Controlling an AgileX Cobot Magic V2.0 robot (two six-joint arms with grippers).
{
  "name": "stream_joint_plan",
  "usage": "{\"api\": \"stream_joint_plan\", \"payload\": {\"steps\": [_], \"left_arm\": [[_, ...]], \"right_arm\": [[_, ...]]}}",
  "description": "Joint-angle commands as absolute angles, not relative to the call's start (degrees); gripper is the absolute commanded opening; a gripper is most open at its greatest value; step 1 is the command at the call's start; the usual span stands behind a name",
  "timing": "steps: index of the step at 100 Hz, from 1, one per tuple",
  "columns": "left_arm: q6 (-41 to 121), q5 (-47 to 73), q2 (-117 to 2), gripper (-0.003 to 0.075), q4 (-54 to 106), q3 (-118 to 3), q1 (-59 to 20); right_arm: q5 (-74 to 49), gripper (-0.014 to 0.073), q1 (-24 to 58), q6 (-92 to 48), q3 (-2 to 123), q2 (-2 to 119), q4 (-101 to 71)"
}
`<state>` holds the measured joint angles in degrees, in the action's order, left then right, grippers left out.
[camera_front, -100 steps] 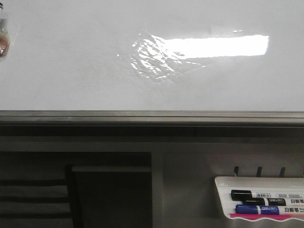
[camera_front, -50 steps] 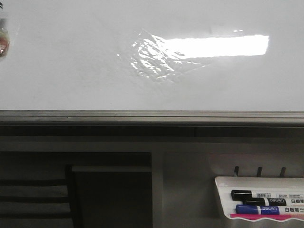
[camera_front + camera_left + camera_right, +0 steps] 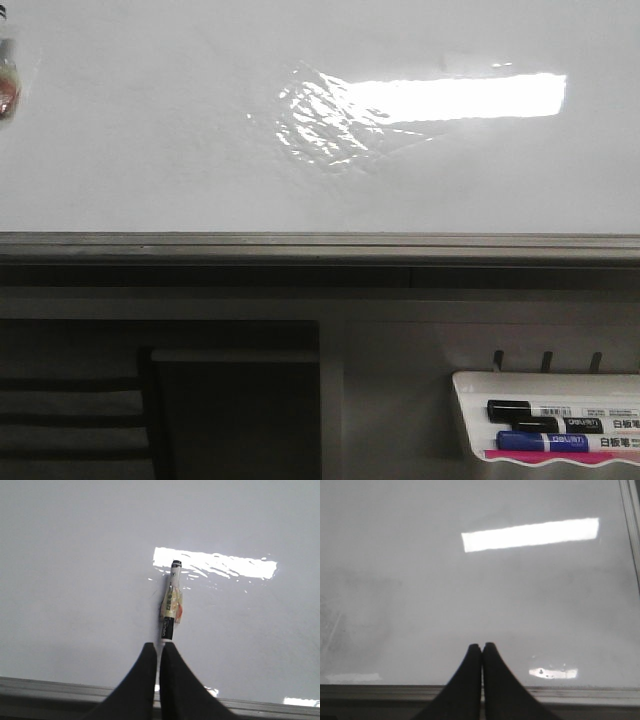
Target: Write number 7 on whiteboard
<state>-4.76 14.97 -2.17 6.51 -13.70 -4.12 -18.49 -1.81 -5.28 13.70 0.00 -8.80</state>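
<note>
The whiteboard (image 3: 150, 150) is glossy white, with a bright glare (image 3: 460, 97), a wrinkled film patch (image 3: 320, 125) and a grey bottom rail (image 3: 300, 245). No number 7 shows on it in any view. In the left wrist view my left gripper (image 3: 158, 647) is shut on a marker (image 3: 171, 605) that points at the whiteboard (image 3: 75, 580). I cannot tell whether its tip touches the surface. The marker shows at the far left edge of the front view (image 3: 8, 85). My right gripper (image 3: 482, 647) is shut and empty, facing the whiteboard (image 3: 395, 580).
A small white marker tray (image 3: 470, 400) hangs at the lower right below the rail. It holds a black marker (image 3: 520, 410) and a blue marker (image 3: 540, 440). A dark chair back (image 3: 80, 420) stands at the lower left.
The marker at the left edge of the front view has not visibly shifted. Nothing has visibly changed.
</note>
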Motion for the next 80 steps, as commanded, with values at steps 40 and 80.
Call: {"api": "stream_joint_plan", "payload": {"steps": [40, 80], "left_arm": [[-1.9, 21.8, -20.5, -0.0020, 7.0, -29.7, -4.7], [-1.9, 21.7, -21.5, -0.0020, 7.0, -29.7, -4.7]], "right_arm": [[-25.2, -0.0071, -2.1, -5.6, 28.8, 18.1, -9.1], [-21.6, -0.0071, -2.1, -5.6, 28.8, 18.9, -9.1]]}}
